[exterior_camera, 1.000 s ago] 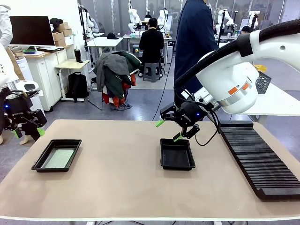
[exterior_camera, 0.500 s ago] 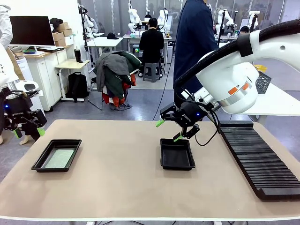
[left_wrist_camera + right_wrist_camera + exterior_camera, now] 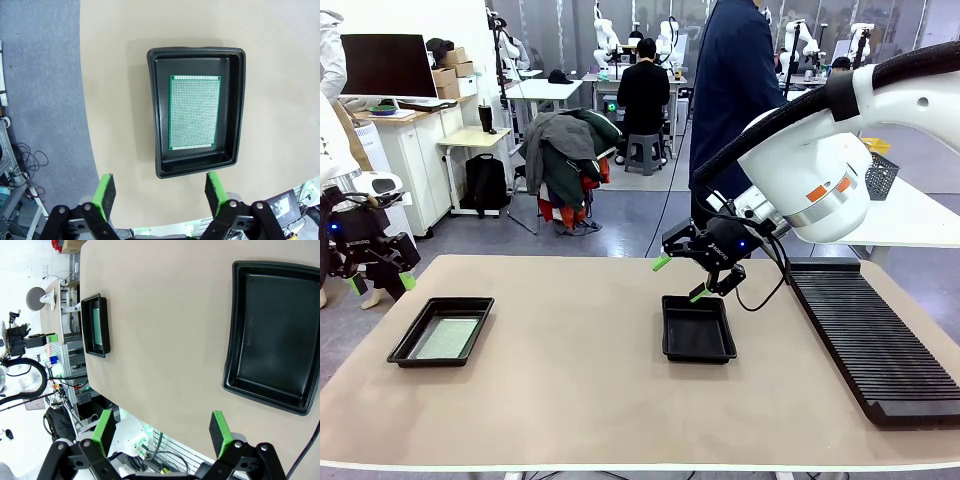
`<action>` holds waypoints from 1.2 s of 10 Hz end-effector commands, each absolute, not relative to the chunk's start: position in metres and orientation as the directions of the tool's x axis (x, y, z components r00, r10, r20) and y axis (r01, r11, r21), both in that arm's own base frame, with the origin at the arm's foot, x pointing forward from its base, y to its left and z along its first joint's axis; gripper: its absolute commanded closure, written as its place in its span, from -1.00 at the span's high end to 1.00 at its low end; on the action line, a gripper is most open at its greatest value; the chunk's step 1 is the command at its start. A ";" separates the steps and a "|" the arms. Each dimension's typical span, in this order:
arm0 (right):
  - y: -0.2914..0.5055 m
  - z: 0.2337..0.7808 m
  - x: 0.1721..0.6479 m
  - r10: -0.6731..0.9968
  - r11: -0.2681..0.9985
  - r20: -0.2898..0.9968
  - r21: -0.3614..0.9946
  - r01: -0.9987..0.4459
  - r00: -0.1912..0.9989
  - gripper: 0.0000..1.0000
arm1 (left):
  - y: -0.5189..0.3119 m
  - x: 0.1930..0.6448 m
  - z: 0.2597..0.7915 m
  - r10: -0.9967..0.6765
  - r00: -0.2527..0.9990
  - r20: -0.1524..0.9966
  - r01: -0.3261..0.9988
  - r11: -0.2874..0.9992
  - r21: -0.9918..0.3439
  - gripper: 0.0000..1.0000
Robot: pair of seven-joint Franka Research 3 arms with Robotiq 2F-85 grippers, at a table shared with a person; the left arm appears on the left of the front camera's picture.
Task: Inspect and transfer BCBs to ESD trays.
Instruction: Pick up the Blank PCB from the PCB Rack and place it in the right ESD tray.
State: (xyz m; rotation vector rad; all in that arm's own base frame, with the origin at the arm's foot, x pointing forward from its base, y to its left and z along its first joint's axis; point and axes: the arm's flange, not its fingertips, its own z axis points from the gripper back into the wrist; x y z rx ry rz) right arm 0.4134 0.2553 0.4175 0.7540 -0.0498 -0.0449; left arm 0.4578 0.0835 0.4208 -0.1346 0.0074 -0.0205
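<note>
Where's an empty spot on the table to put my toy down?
Widest bare tabletop lies between the left tray, which holds a board, and the empty middle tray. The front strip is bare. Crowded: the right side, with the rack, and the right gripper near the middle tray.

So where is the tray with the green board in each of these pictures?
Front view: the tray sits at the left of the table.
Left wrist view: the tray is in the centre, long side upright.
Right wrist view: the tray is small, upper left, near the table's edge.
Shared landmark: the green board lying flat inside it.
</note>
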 end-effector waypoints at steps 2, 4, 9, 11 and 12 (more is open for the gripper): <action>0.258 0.418 0.417 -0.079 0.744 0.025 0.667 0.042 0.997 1.00 | 0.084 0.458 0.419 -0.018 1.000 -0.003 0.017 0.991 -0.132 0.91; 0.258 0.418 0.417 -0.079 0.744 0.025 0.667 0.042 0.997 1.00 | 0.084 0.458 0.419 -0.018 1.000 -0.003 0.017 0.991 -0.132 0.91; 0.258 0.418 0.417 -0.079 0.744 0.025 0.667 0.042 0.997 1.00 | 0.084 0.458 0.419 -0.018 1.000 -0.003 0.017 0.991 -0.132 0.91; 0.258 0.418 0.417 -0.079 0.744 0.025 0.667 0.042 0.997 1.00 | 0.084 0.458 0.419 -0.018 1.000 -0.003 0.017 0.991 -0.132 0.91; 0.258 0.418 0.417 -0.079 0.744 0.025 0.667 0.042 0.997 1.00 | 0.084 0.458 0.419 -0.018 1.000 -0.003 0.017 0.991 -0.132 0.91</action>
